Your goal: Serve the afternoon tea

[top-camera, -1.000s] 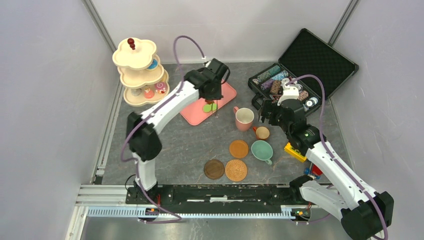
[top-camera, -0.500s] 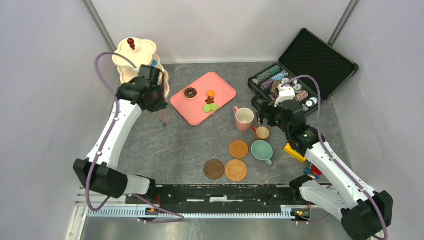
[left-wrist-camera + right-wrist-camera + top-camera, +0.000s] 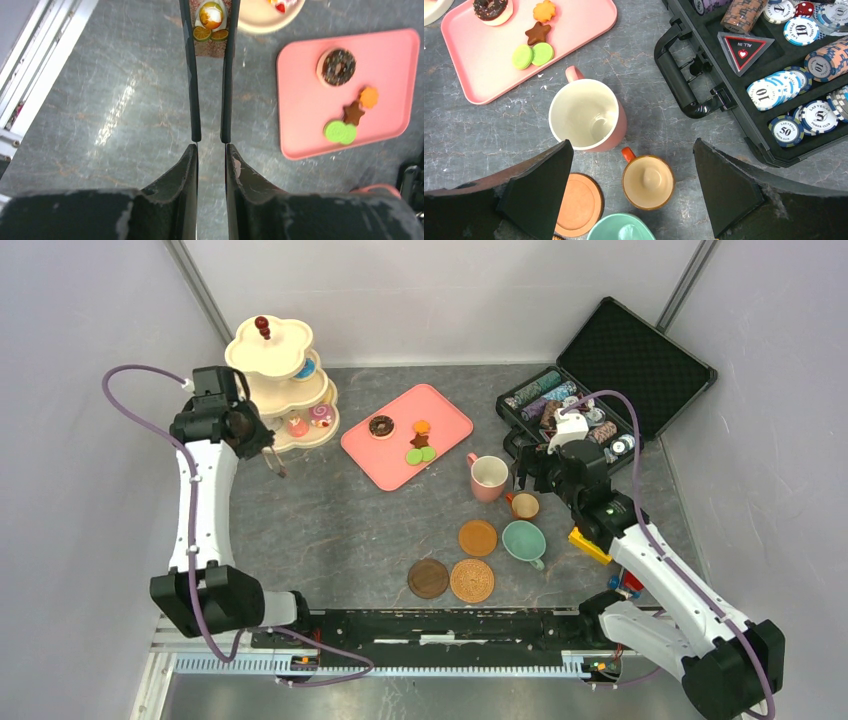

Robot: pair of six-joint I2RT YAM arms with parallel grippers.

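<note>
Since a second ago the left arm has swung off the tray [image 3: 447, 420] to the far left corner of the desk [image 3: 350, 530]. The left pincer [image 3: 273, 462] now hangs just beside the lowest tier of the stand [image 3: 275, 390]; the right arm has not moved. The tray, then half hidden by that arm, now shows its donut [image 3: 381, 426], star and green discs. From above, what the left pincer carries is too small to make out. The left wrist view shows it clenched on tongs that hold a pastry [image 3: 210, 30], an egg-like dome with orange slices on a brown base, held over bare desk just short of the stand's rim. The right pincer [image 3: 525, 462] is released, jaws wide. Its wrist view shows the pink cup [image 3: 586, 117] and brown cup [image 3: 647, 181] below, both upright and empty, and the numbered chips [image 3: 769, 92] in the case [image 3: 630, 350]. Only the top view shows the teal cup [image 3: 523, 540] whole and all three coasters [image 3: 477, 537], right of the desk's middle.
</note>
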